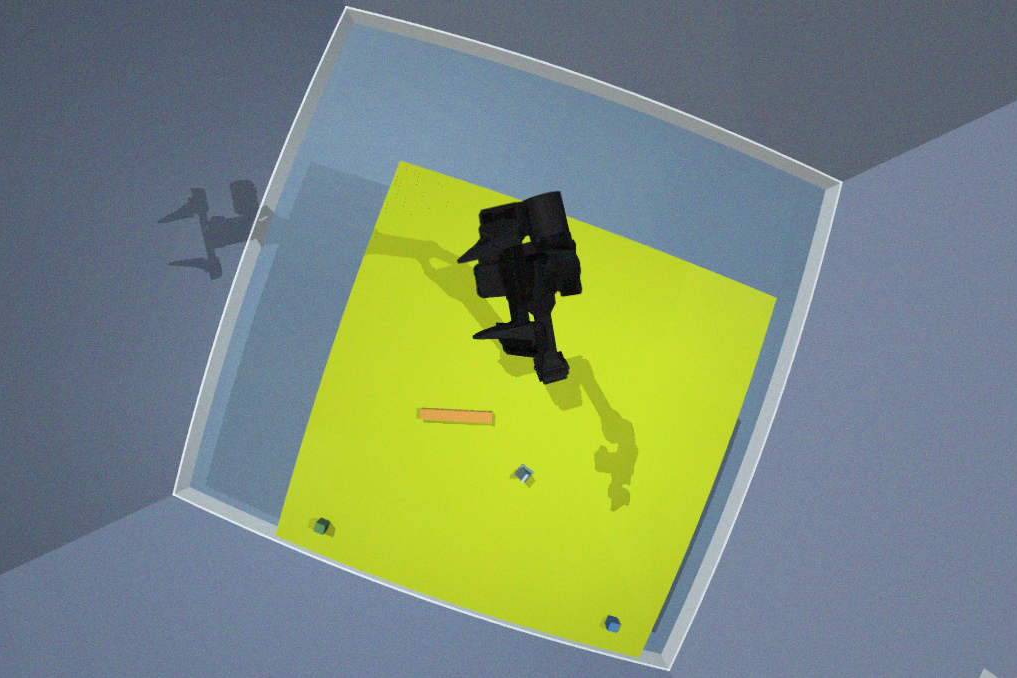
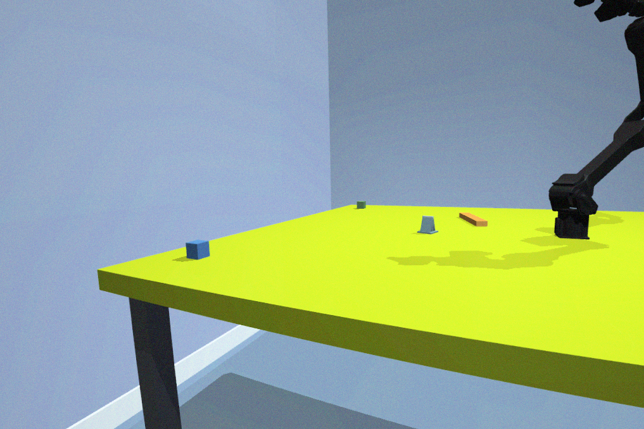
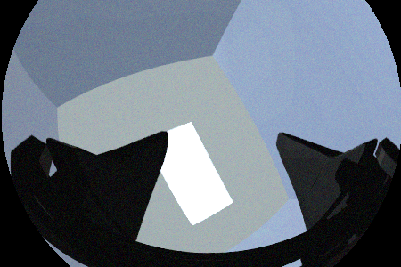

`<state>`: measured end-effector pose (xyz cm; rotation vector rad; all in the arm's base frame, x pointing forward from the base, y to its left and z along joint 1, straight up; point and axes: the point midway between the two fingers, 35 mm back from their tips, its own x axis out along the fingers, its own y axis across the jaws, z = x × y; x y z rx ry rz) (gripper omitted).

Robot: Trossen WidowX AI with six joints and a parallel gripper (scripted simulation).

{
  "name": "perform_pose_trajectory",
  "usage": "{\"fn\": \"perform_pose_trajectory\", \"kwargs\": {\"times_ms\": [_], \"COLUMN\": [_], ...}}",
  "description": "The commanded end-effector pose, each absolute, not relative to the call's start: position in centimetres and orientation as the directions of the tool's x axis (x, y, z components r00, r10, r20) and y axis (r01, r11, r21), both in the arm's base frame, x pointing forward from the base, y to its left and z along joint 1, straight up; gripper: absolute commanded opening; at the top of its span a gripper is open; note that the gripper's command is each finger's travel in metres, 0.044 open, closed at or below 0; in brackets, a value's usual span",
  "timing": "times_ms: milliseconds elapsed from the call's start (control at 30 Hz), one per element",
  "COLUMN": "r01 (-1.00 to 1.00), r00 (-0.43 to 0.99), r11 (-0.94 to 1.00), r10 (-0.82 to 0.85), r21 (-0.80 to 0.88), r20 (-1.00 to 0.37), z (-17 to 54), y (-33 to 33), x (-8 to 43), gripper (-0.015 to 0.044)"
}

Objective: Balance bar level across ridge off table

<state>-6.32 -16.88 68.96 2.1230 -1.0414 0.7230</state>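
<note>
Nothing done yet: bar [image 1: 456,416] lay flat on the table [image 1: 685,447], near but apart from the ridge [image 1: 523,474]; my claw [image 3: 222,153] was spread wide, empty, raised well above both

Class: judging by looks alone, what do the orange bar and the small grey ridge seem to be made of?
Orange bar: flat, matte, even colour with no grain or shine, so possibly painted wood or plastic; the look leaves it open.
Grey ridge: dull blue-grey, smooth tapered faces, no gleam, so plastic or painted metal at a guess.
</note>
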Motion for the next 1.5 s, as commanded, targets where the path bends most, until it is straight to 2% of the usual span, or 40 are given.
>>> {"fn": "perform_pose_trajectory", "kwargs": {"times_ms": [0, 67, 100, 367, 767, 1133, 1467], "r01": [-0.826, -0.824, -0.821, -0.780, -0.556, -0.255, 0.079], "r00": [0.531, 0.536, 0.539, 0.626, 0.780, 0.879, 0.916], "r11": [-0.467, -0.458, -0.451, -0.253, 0.090, 0.319, 0.451], "r10": [-0.461, -0.434, -0.414, -0.326, -0.285, -0.316, -0.385], "r21": [0.315, 0.335, 0.349, 0.572, 0.826, 0.913, 0.889], "r20": [0.711, 0.724, 0.734, 0.709, 0.557, 0.356, 0.113], "z": [69.0, 69.1, 69.3, 69.6, 67.1, 62.2, 55.7], "y": [-16.8, -15.9, -15.3, -9.6, -4.4, -3.6, -5.7], "x": [-6.2, -5.7, -5.2, 0.7, 11.5, 20.6, 28.0], "gripper": [0.0374, 0.0321, 0.0315, 0.0315, 0.0315, 0.0315, 0.0315]}}
